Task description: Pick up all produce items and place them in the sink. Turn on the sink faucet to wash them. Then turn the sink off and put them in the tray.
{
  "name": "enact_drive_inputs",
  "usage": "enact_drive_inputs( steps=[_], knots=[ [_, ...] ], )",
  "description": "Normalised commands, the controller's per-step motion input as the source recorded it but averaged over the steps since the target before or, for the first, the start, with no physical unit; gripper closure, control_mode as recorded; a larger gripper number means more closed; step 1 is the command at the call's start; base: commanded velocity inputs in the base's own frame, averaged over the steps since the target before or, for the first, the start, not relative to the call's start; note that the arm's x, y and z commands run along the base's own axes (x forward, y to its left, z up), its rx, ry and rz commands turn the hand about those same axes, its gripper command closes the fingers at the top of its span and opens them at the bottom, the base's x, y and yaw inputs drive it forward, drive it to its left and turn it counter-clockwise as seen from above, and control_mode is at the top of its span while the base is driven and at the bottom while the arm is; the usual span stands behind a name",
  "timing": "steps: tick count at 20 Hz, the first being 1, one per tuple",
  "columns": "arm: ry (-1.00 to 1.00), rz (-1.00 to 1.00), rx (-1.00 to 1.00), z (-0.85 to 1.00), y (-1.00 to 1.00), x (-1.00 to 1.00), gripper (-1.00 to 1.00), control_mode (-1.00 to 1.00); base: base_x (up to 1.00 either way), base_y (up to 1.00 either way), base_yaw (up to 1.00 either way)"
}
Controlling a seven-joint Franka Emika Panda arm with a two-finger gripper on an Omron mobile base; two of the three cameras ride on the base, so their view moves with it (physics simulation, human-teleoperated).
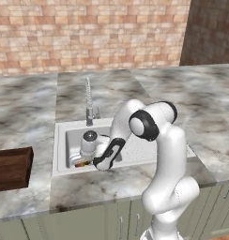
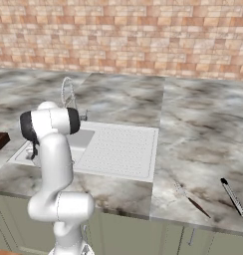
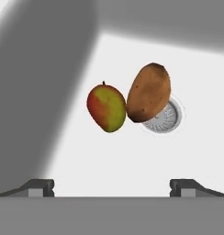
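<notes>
My fingers (image 3: 112, 186) are spread wide apart and hold nothing. Their two dark tips (image 3: 40, 187) stick up at the bottom of the hand view, with bare white sink floor between them.

Past the tips I see the two foods lying on the floor of the sink (image 3: 132, 156). The red and yellow-green fruit (image 3: 106, 108) lies beside the brown potato (image 3: 148, 92), and they look like they touch. The potato covers part of the round drain (image 3: 166, 118).

From the left base view my hand (image 1: 103, 161) is down inside the basin, near its front wall. A bit of red and yellow shows just beside it, which I think is the fruit (image 1: 81, 164), but it is too small to be sure. The tap (image 1: 89, 104) stands tall behind the basin. The brown tray (image 1: 12, 168) sits on the desk (image 1: 22, 112) left of the sink, well apart from my hand.

On the right of the desk lie two thin dark tools (image 2: 233, 198).
</notes>
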Motion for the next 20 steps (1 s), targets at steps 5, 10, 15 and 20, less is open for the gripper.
enact_drive_inputs(
  steps=[5,10,15,20],
  knots=[
    [0.18,0.00,-0.10,0.61,0.05,0.19,-1.00,-1.00,0.00,0.00,0.00],
    [0.20,0.00,-0.10,0.19,0.13,0.09,-1.00,-1.00,0.00,0.00,0.00],
    [0.17,0.03,-0.05,-0.19,0.19,0.03,-1.00,-1.00,0.00,0.00,0.00],
    [0.06,0.08,0.00,-0.33,0.19,0.00,-1.00,-1.00,0.00,0.00,0.00]
  ],
)
